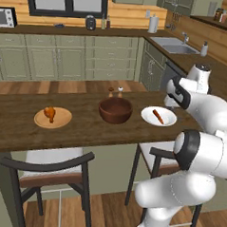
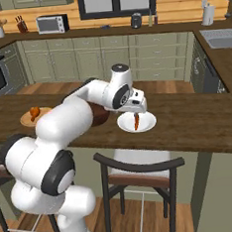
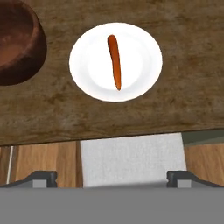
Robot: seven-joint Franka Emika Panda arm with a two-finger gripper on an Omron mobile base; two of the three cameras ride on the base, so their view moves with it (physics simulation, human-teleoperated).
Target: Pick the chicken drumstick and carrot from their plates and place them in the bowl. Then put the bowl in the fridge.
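On the wooden island counter, the chicken drumstick [image 1: 49,113] lies on a light-tan plate [image 1: 63,120] at the left. The dark reddish-brown bowl [image 1: 115,110] stands in the middle with nothing visible in it. To its right the carrot [image 1: 158,116] lies on a white plate [image 1: 169,119]. My gripper [image 2: 137,111] hovers above the near edge of that plate, clear of the carrot. The hand view looks down on the carrot [image 3: 114,61], the white plate [image 3: 142,65] and the bowl [image 3: 17,48], and shows the gripper [image 3: 111,177] open with nothing between the fingertips. The fridge is out of view.
Two small shakers [image 1: 115,91] stand just behind the bowl. Two chairs [image 1: 50,166] [image 1: 155,156] are tucked under the counter's near edge, and one white seat [image 3: 131,159] lies below my hand. A sink [image 1: 174,44] sits in the far right counter.
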